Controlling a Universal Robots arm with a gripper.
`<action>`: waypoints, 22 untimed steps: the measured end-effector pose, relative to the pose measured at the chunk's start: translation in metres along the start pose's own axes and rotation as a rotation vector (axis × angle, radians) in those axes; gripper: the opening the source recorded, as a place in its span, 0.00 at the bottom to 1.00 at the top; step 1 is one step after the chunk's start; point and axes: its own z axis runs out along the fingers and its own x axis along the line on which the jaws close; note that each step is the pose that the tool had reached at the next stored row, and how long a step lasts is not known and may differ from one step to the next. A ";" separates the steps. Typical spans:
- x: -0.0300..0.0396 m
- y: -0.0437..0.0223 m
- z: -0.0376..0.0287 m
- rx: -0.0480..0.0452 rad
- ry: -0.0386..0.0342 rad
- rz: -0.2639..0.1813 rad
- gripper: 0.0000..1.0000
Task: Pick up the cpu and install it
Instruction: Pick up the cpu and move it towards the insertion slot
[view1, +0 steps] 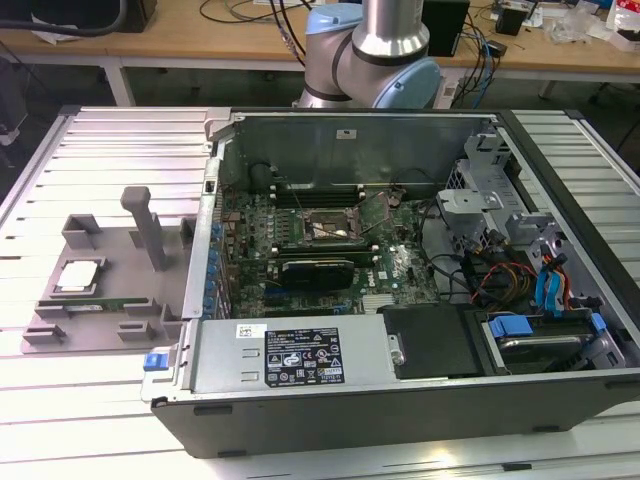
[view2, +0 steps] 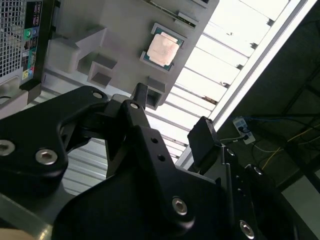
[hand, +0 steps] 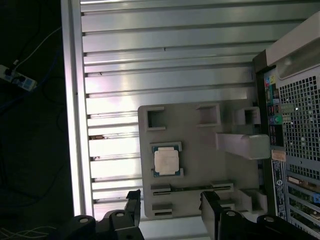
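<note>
The cpu (view1: 78, 277) is a small square chip with a shiny metal top, lying flat in a recess of the grey plastic tray (view1: 120, 250) at the exterior view's left. In both wrist views I look down on the cpu (hand: 166, 161) (view2: 163, 48) from well above. My gripper (hand: 171, 204) (view2: 171, 116) hangs over the tray's edge, apart from the chip. It is open, with nothing between its black fingers (hand: 133, 201). The motherboard's cpu socket (view1: 330, 228) sits inside the open computer case (view1: 400, 260).
A tall grey post (view1: 148, 226) rises from the tray close to the cpu. A narrow green memory stick (view1: 100, 303) lies along the tray's near side. The case wall (view1: 205, 240) borders the tray. Ribbed aluminium table (view1: 110, 140) surrounds both.
</note>
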 end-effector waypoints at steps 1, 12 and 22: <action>0.0000 0.0000 0.0002 0.0000 0.0001 0.000 0.60; 0.0001 -0.0002 0.0051 0.0000 0.0000 0.000 0.60; 0.0002 -0.0003 0.0100 0.0000 0.0001 0.000 0.60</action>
